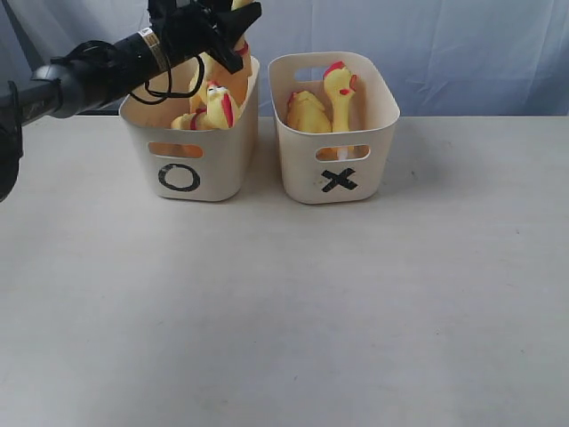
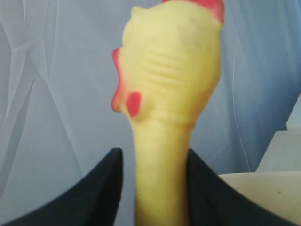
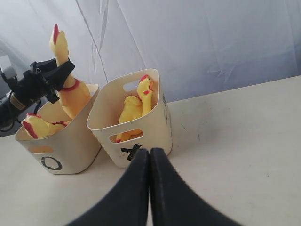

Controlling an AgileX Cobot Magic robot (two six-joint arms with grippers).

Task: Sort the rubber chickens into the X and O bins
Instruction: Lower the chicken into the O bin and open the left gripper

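Left gripper [image 1: 236, 40] is above the O bin [image 1: 191, 151], straddling the neck of a rubber chicken [image 2: 171, 70] just under the head. In the left wrist view the neck sits between both black fingers [image 2: 101, 188]. A sliver of backdrop shows between one finger and the neck, so the jaws look parted, not squeezing. The chicken's body is down inside the O bin, upright, with the head above the rim.

A second chicken [image 1: 213, 108] lies in the same bin. The X bin [image 1: 356, 142], just beside it, holds two more, one upright [image 1: 340, 89] and one lower [image 1: 307, 114]. No chickens are on the table [image 1: 284, 311].

Right gripper [image 3: 149, 157] has its fingers pressed together, holding nothing, hanging over the table in front of the X bin.

Handling, my guess: these look like hollow rubber, light, soft and squashy, with slightly tacky skin, so slipping is unlikely. The neck is the best grab spot, being narrow enough for the jaws, and the head bulge above it stops a slide-through. The body is long and floppy, so it probably swings when lifted and may lean on the bin wall once let go. Not fragile.
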